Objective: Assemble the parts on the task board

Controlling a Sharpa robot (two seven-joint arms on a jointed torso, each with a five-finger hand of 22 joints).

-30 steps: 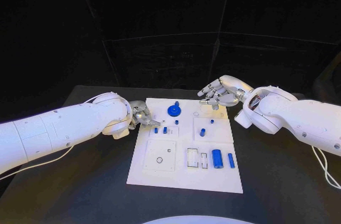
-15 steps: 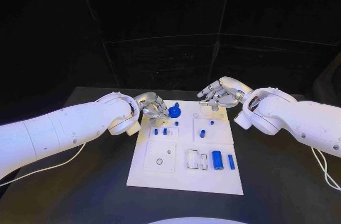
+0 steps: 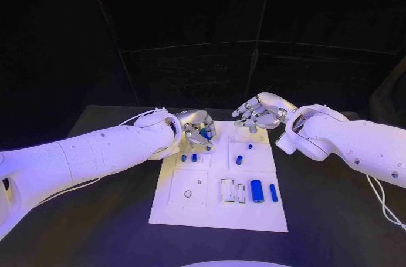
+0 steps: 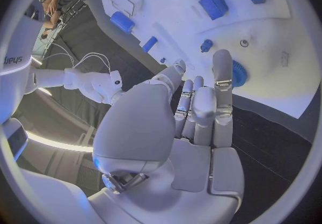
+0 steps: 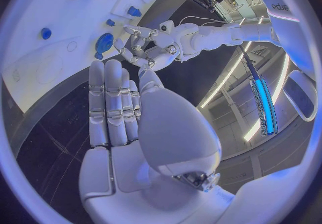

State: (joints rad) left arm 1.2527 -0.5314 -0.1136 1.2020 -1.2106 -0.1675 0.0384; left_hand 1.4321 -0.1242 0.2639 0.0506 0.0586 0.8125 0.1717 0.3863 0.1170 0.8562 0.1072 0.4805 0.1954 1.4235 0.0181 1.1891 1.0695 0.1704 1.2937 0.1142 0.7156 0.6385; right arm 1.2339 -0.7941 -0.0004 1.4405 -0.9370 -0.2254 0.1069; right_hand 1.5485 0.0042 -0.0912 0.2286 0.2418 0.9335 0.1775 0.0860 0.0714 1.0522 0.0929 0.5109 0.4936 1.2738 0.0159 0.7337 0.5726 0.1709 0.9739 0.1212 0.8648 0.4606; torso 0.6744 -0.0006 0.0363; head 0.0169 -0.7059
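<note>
The blue gear (image 3: 206,134) sits at the board's (image 3: 216,214) upper left in the head view, right under the left hand (image 3: 197,128), whose fingers (image 4: 222,76) reach over it, holding nothing. The right hand (image 3: 260,112), spread and empty, hovers upper right, farther away.

Black tabletop (image 3: 93,220) carries white task board (image 3: 212,211), laid flat at tabletop middle. Board long side runs away from robot. Dark tabletop surface shows on both sides of board and along its near edge. Thin white cable (image 3: 385,205) trails over tabletop well to board's right; another cable (image 3: 63,191) lies off board's left.
</note>
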